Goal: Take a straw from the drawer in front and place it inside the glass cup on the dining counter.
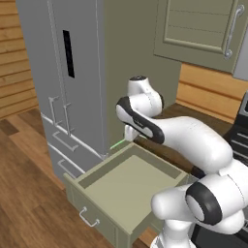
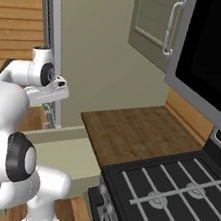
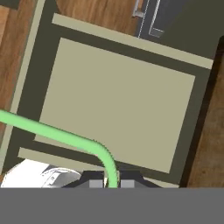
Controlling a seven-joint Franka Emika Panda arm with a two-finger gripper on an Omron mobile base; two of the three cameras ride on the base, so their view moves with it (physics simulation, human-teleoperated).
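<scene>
Above the open drawer (image 1: 127, 186), the gripper (image 3: 112, 183) is clamped on the one green straw (image 3: 57, 133), lifted clear of the drawer's floor; best to keep the pinch firm and swing slowly toward the cup; one straw, one drawer, one fridge (image 1: 63, 72) beyond

- Grey fridge (image 1: 63, 72) fills the upper left of the left base view
- Black stove (image 2: 169, 198) at lower right of the right base view
- Wood floor (image 1: 24, 193) at lower left
</scene>
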